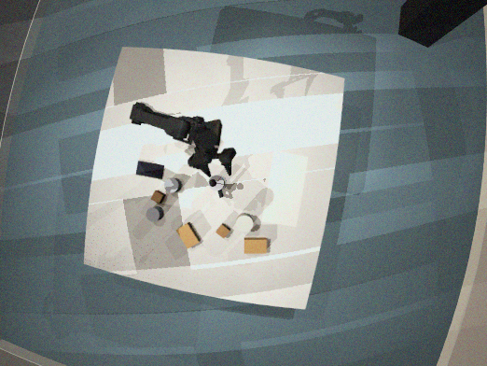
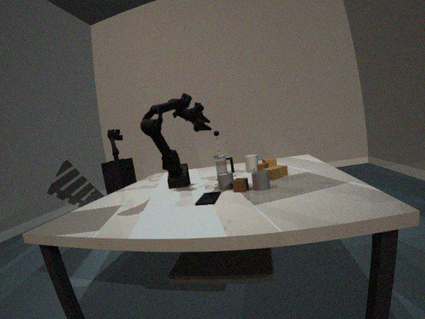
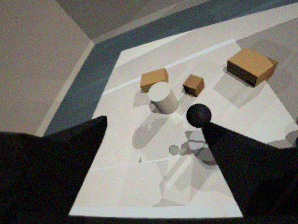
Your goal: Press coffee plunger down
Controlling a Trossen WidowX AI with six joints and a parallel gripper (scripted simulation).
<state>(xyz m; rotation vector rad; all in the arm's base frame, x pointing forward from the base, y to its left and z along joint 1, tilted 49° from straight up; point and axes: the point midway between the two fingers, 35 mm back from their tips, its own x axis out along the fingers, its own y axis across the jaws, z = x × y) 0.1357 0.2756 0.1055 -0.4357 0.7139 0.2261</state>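
The coffee press (image 1: 220,186) (image 2: 221,167) stands upright on the table, its dark handle on one side. Its plunger is up: the black ball knob (image 1: 213,182) (image 2: 216,133) (image 3: 198,115) sits on a thin rod high above the lid. My gripper (image 1: 219,175) (image 2: 211,125) (image 3: 156,123) is open and empty, tilted down toward the press. In the exterior view its fingertips are a little above and to the left of the knob. In the wrist view the knob shows beside the right fingertip, not midway between the fingers. The right finger hides part of the press.
A white cup (image 1: 244,223) (image 2: 251,163) (image 3: 164,98) and orange-brown blocks (image 1: 256,246) (image 3: 154,80) stand beyond the press. Two grey cylinders (image 1: 172,185) (image 2: 260,180), a small brown block (image 1: 158,196) (image 2: 240,185) and a flat dark object (image 1: 150,170) (image 2: 208,198) are on its other side.
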